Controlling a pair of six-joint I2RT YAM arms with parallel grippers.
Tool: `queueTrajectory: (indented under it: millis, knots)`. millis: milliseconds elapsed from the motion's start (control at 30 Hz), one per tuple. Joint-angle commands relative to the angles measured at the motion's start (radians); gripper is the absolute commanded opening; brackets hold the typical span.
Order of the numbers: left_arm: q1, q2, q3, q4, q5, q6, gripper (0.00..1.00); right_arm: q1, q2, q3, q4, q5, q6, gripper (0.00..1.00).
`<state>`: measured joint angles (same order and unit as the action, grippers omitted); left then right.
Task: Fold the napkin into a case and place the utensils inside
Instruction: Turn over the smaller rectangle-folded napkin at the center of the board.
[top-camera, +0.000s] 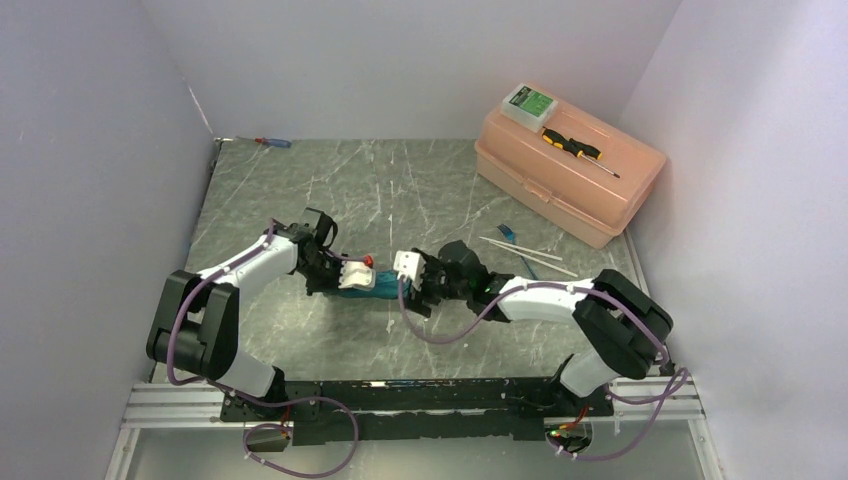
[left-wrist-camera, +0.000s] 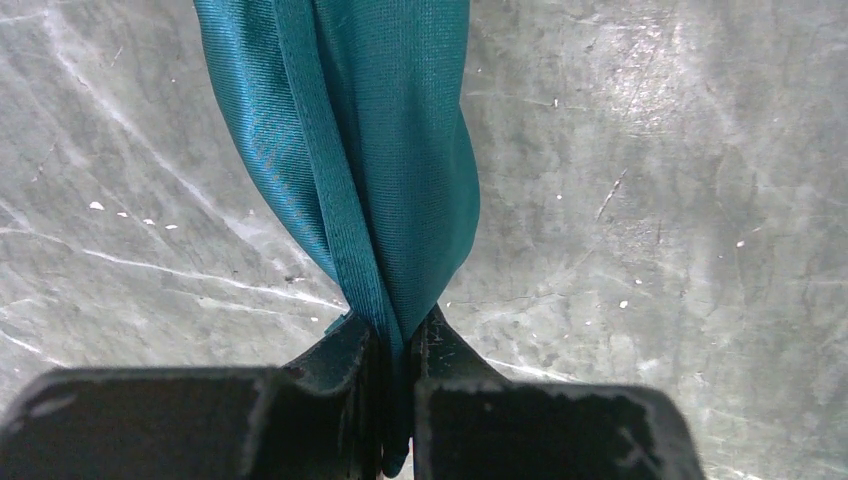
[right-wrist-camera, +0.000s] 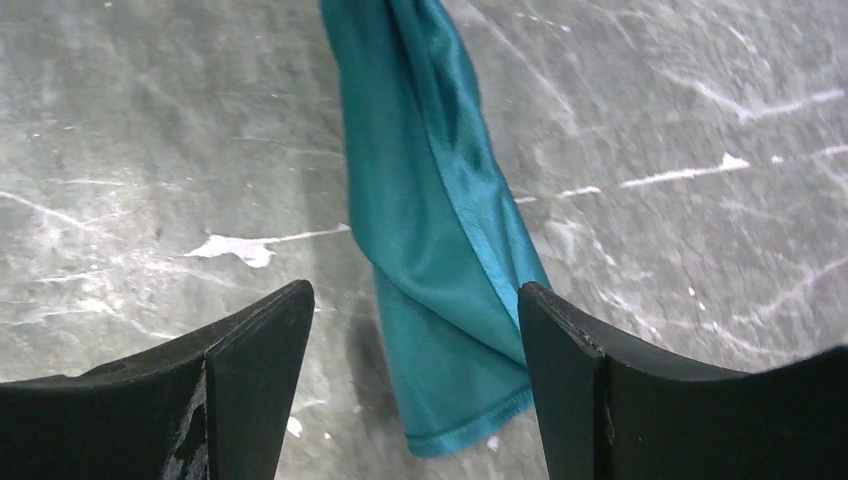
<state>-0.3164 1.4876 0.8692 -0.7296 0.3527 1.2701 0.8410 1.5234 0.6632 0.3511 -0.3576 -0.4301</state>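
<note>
The teal napkin (top-camera: 385, 288) is gathered into a narrow twisted band between my two grippers, with no flat case shape showing. My left gripper (left-wrist-camera: 400, 325) is shut on one end of the napkin (left-wrist-camera: 370, 150), and the cloth is pinched between its black fingers. My right gripper (right-wrist-camera: 415, 300) stands open around the other end of the napkin (right-wrist-camera: 440, 230), whose hemmed edge hangs loose close to the right finger (right-wrist-camera: 560, 370). The utensils lie on the table to the right: a blue one (top-camera: 508, 233) and two white sticks (top-camera: 530, 252).
A peach toolbox (top-camera: 570, 175) stands at the back right with a yellow-and-black screwdriver (top-camera: 578, 150) and a green-and-white box (top-camera: 530, 103) on its lid. A red-and-blue screwdriver (top-camera: 272, 142) lies at the back left corner. Grey walls close in on three sides.
</note>
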Motion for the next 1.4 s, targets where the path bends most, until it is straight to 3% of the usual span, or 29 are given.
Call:
queueTrajectory:
  millis: [0, 167, 300, 333, 433, 500, 533, 667, 833, 1000, 1100, 1233, 1367]
  knots:
    - [0.0, -0.021, 0.021, -0.03, 0.058, -0.006, 0.03, 0.076, 0.027, 0.027, 0.063, 0.111, -0.094, 0.79]
    - [0.002, -0.025, 0.025, -0.03, 0.055, -0.011, 0.03, 0.103, 0.121, 0.09, 0.082, 0.109, -0.119, 0.78]
    - [0.004, -0.029, 0.032, -0.052, 0.061, -0.009, 0.03, 0.102, 0.224, 0.107, 0.189, 0.173, -0.122, 0.67]
    - [0.005, -0.028, 0.037, -0.064, 0.066, -0.01, 0.03, 0.102, 0.242, 0.12, 0.195, 0.193, -0.129, 0.61]
    - [0.009, -0.023, 0.065, -0.104, 0.088, -0.016, 0.03, 0.098, 0.267, 0.147, 0.196, 0.215, -0.142, 0.23]
    - [0.02, -0.015, 0.101, -0.142, 0.113, -0.017, 0.03, 0.092, 0.249, 0.158, 0.165, 0.209, -0.147, 0.03]
    - [0.029, -0.008, 0.124, -0.17, 0.128, -0.017, 0.03, 0.088, 0.23, 0.163, 0.132, 0.194, -0.143, 0.0]
    - [0.068, 0.052, 0.257, -0.352, 0.196, -0.007, 0.03, 0.065, 0.145, 0.207, -0.087, 0.069, -0.102, 0.0]
    - [0.076, 0.141, 0.409, -0.646, 0.365, -0.014, 0.03, 0.008, 0.082, 0.371, -0.579, -0.24, -0.048, 0.0]
    - [0.075, 0.259, 0.449, -0.9, 0.498, 0.085, 0.03, -0.025, 0.194, 0.498, -1.001, -0.522, -0.107, 0.0]
    - [0.066, 0.331, 0.418, -0.953, 0.475, 0.118, 0.03, -0.038, 0.297, 0.542, -1.097, -0.577, -0.143, 0.0]
    - [0.065, 0.348, 0.376, -0.95, 0.452, 0.18, 0.03, -0.098, 0.379, 0.578, -1.083, -0.661, -0.158, 0.01]
    - [0.065, 0.46, 0.386, -0.94, 0.424, 0.177, 0.03, -0.137, 0.49, 0.677, -1.107, -0.693, -0.183, 0.1]
